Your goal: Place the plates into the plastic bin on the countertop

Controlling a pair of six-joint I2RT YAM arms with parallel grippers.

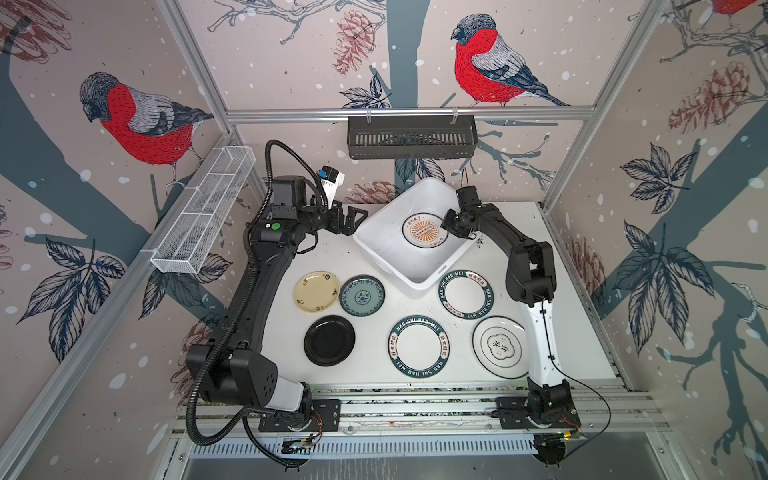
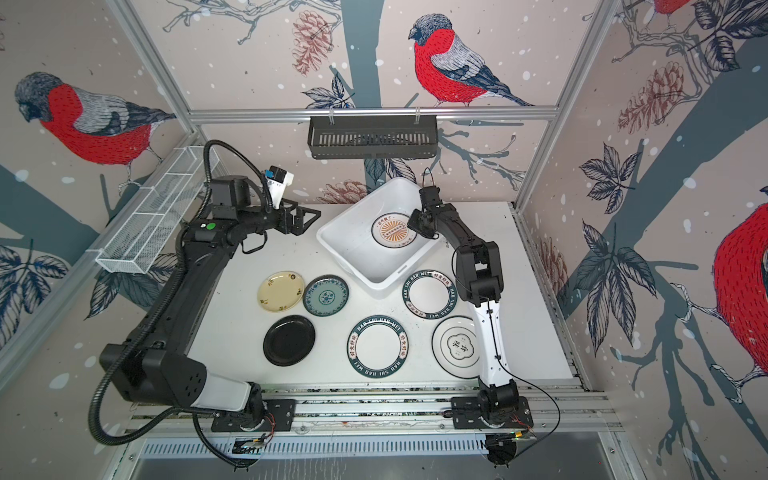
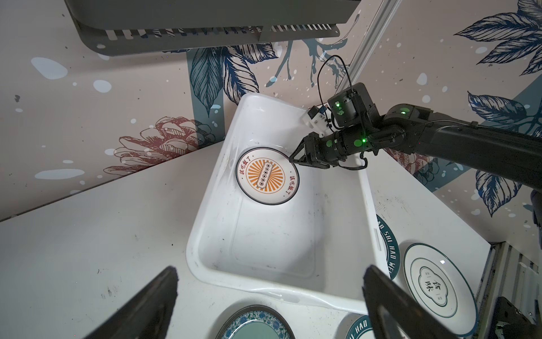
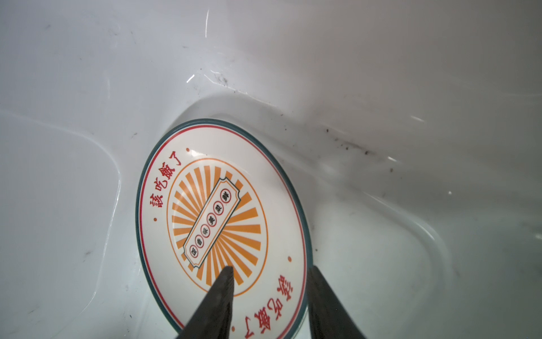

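Orange-rayed plate (image 1: 424, 230) inside plastic bin (image 1: 376, 249), right gripper (image 3: 292, 160) parted astride its rim; lettered plate (image 1: 464, 294) just outside bin, nearest that arm; left gripper (image 1: 357, 218) agape beside bin.

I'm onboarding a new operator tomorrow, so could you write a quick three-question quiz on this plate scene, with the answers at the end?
1. How many plates lie on the countertop, outside the plastic bin?
2. True or false: the left gripper hovers open beside the bin, holding nothing.
3. The lone plate inside the bin shows: A a teal pattern; B an orange sunburst; C plain black.

Key: 1 six; 2 true; 3 B.
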